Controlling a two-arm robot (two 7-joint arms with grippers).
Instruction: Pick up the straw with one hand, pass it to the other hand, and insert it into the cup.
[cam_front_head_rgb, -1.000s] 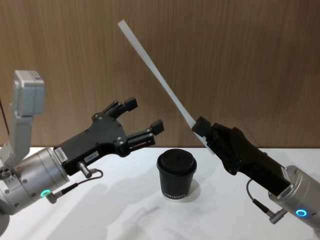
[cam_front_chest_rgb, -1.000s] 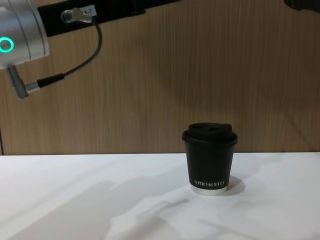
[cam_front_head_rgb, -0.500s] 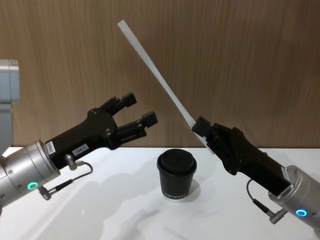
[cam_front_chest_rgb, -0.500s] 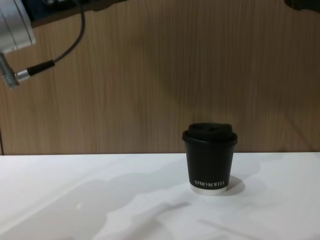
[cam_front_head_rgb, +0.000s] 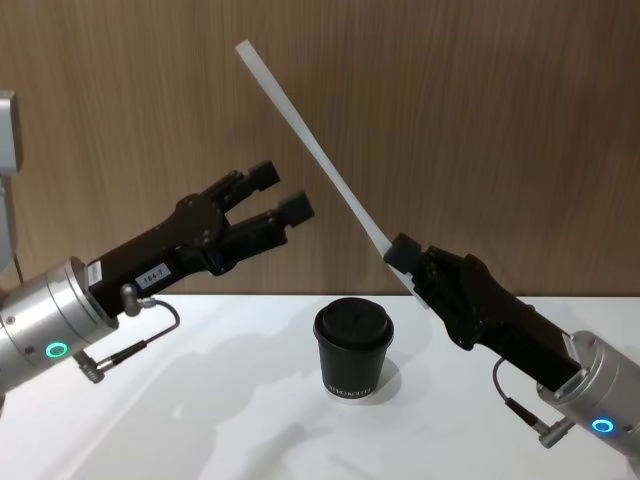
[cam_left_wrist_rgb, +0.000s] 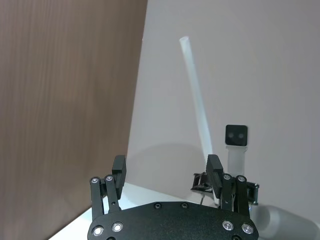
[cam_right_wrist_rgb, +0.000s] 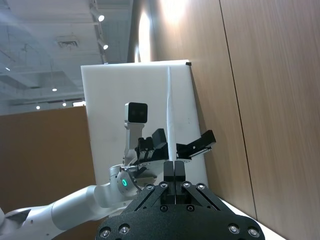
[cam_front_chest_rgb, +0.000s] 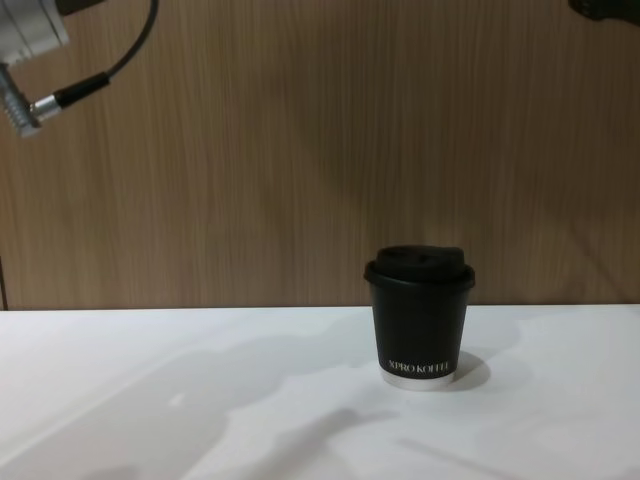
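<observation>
Straw (cam_front_head_rgb: 315, 147) slants up and leftward from the right gripper (cam_front_head_rgb: 401, 255), which pinches its lower end above the cup (cam_front_head_rgb: 353, 350). The left gripper (cam_front_head_rgb: 280, 190), spread wide, hangs just left of its midsection, not touching.

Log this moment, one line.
right gripper: shut on straw | left gripper: open, short of straw | cup: lidded, on table

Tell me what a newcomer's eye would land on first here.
First is the long white straw, held by its lower end in the right gripper and slanting up toward the left, high above the table. Next is the left gripper, raised with its fingers open and pointing at the straw without touching it. Below and between them, the black cup stands upright with its lid on.
</observation>
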